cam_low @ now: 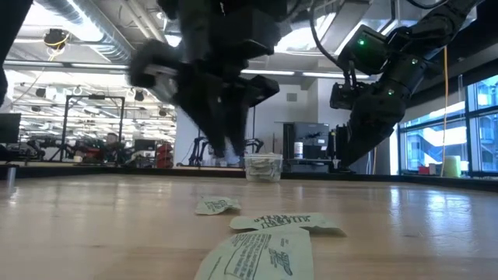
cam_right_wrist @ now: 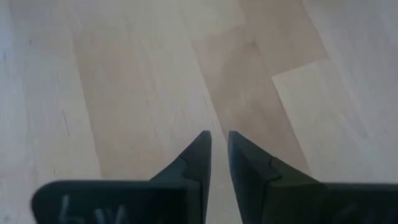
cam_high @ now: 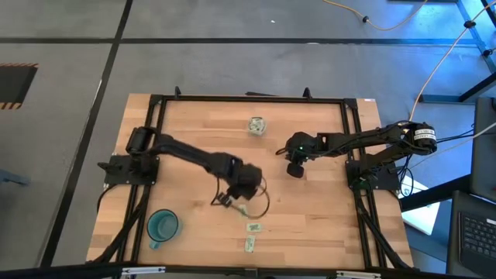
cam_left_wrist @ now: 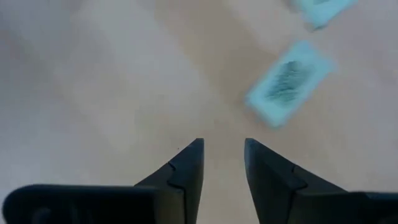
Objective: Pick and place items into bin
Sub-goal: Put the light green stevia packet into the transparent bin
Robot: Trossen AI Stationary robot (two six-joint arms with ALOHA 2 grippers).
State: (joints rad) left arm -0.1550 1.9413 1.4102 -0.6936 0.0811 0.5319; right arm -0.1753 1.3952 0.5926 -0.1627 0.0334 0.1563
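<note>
While hovering above bare wood at mid-table, left gripper (cam_left_wrist: 222,146) with fingers slightly parted, a narrow gap showing, nothing pinched. Just beyond its tips, two pale green packets: nearer packet (cam_left_wrist: 290,83) flat on wood, farther packet (cam_left_wrist: 320,10) cut off at frame edge. From above, left gripper (cam_high: 242,188) near front-centre, one small packet (cam_high: 242,208) just beside it, two more nearer the front edge: printed packet (cam_high: 253,227) and front packet (cam_high: 249,245), apart from each other. Right gripper (cam_right_wrist: 219,142) nearly pressed together, thin slit only, empty, over bare planks; seen from above at (cam_high: 294,168), right of centre. Clear bin (cam_high: 256,125) near the far edge, packets inside. Teal cup (cam_high: 163,225) front-left on table (cam_high: 186,124).
</note>
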